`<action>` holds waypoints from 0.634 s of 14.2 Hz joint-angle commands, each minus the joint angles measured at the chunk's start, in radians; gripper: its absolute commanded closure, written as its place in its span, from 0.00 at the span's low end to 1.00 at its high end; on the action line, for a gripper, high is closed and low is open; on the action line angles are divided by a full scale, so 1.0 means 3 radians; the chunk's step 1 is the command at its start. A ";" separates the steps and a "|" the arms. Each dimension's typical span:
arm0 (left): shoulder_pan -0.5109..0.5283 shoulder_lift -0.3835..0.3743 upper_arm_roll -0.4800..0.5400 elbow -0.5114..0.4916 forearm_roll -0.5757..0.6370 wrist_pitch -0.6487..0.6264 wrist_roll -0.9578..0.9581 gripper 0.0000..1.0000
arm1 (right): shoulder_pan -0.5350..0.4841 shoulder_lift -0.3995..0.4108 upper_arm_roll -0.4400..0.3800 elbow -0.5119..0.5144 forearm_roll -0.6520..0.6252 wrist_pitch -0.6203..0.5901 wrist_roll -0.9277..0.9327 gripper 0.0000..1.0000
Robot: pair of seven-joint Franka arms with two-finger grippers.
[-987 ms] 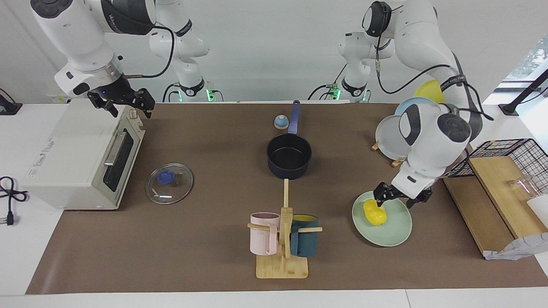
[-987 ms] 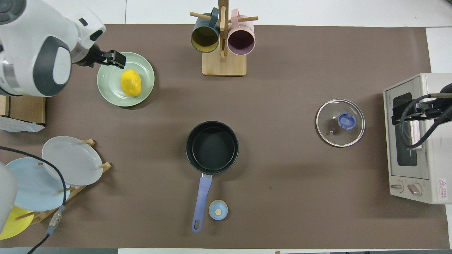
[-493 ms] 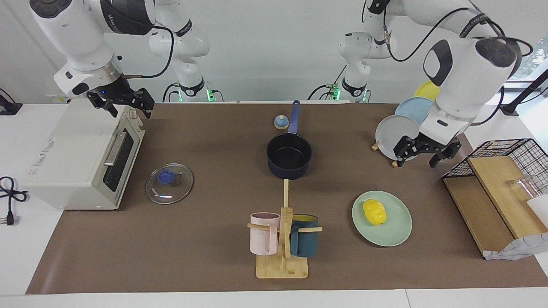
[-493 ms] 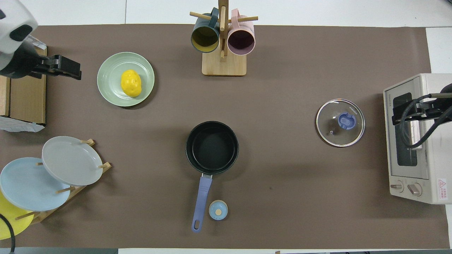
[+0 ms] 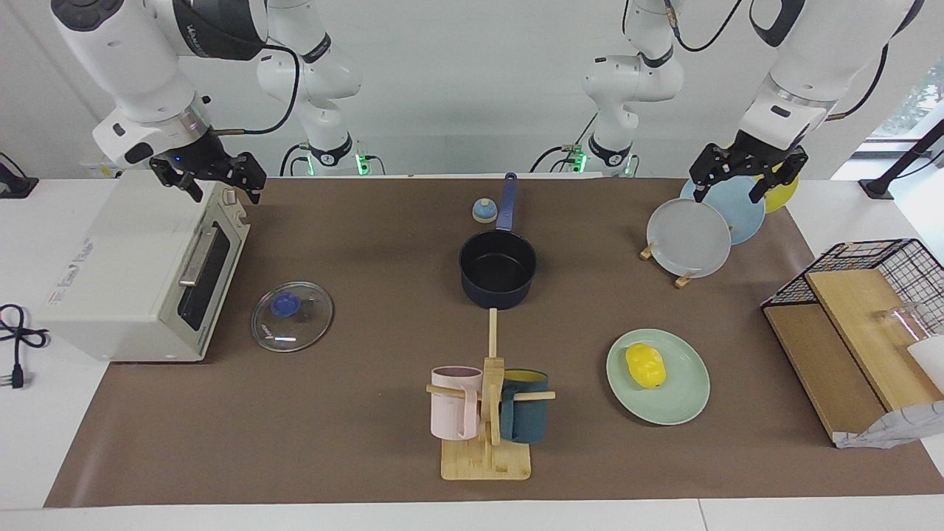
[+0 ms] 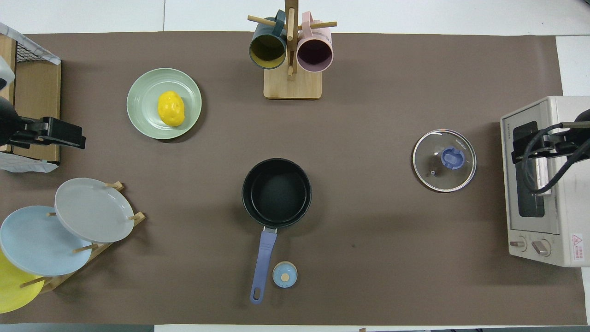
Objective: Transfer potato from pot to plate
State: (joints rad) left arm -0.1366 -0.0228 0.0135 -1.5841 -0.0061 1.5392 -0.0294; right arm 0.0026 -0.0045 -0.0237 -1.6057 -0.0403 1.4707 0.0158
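Yellow potato (image 5: 644, 365) on plate (image 5: 682, 402); left gripper (image 5: 746, 179) spread, empty.

White arms, black cables, grippers

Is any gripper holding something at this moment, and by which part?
Nothing is held. The left gripper and right gripper are both open and empty; the potato lies on the plate.

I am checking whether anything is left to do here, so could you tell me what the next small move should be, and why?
Probably none beyond parking the left gripper, open and raised near the plate rack. The potato lies on the plate, the pot is empty, and the right gripper waits open above the toaster oven.
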 commanded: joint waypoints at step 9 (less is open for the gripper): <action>0.0225 -0.0016 -0.0296 0.0056 0.0041 -0.0130 -0.0091 0.00 | -0.0060 -0.0062 0.0038 -0.0073 0.0068 0.0057 0.0065 0.00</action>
State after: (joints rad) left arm -0.0783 -0.0508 -0.0654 -1.6010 -0.0058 1.5408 -0.0438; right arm 0.0026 -0.0045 -0.0237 -1.6057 -0.0402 1.4707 0.0158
